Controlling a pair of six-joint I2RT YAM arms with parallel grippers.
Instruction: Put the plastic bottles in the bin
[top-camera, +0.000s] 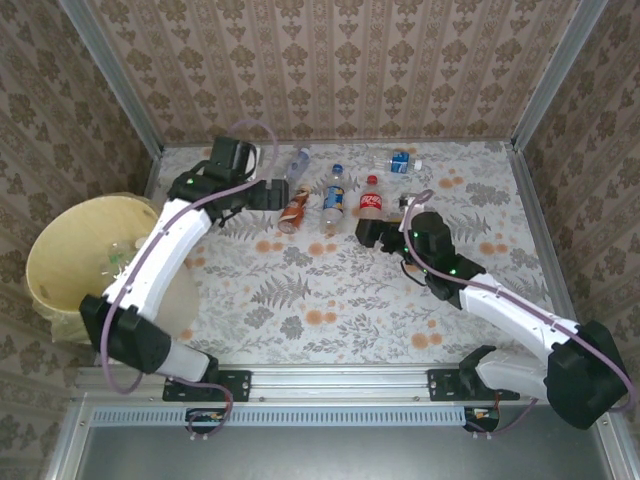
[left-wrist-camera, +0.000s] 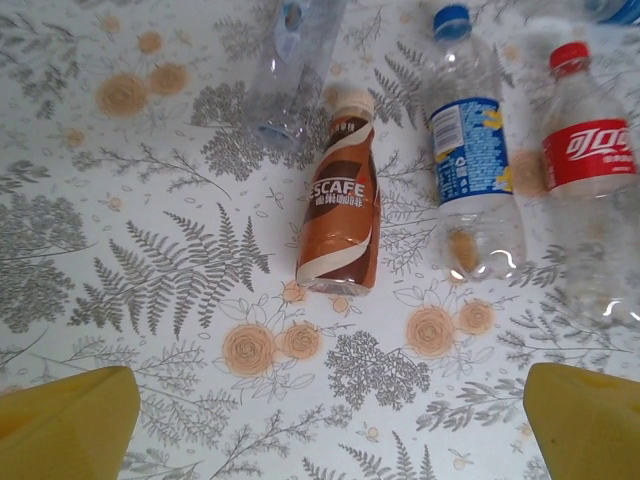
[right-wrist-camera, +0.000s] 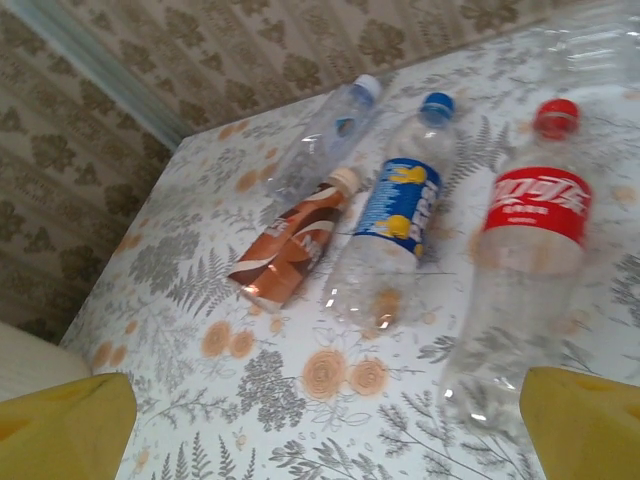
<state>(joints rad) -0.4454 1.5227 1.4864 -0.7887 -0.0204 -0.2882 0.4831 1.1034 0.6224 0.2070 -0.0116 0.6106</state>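
While my left gripper (left-wrist-camera: 330, 425) gapes wide by the brown bottle (left-wrist-camera: 340, 205), bare table (top-camera: 330, 300) lies near; my right gripper (right-wrist-camera: 330, 425) gapes wide by the red-label bottle (right-wrist-camera: 530, 215).

Bin (top-camera: 70, 225): stands off the left edge of the table (top-camera: 330, 290); holds a loose bottle (top-camera: 118, 252) inside. Row of four lying bottles: sits toward the table's far edge, caps pointing to the far wall. Leftmost bottle (top-camera: 298, 163): lies farthest back; second bottle (top-camera: 294, 208): lies just before it; third bottle (top-camera: 333, 198): lies right of the second; fourth bottle (top-camera: 370, 198): lies right of the third. Far bottle (top-camera: 398, 162): lies behind the fourth, apart from the row. Left gripper (top-camera: 282, 193): hangs just left of the second bottle; right gripper (top-camera: 366, 228): hangs just before the fourth.
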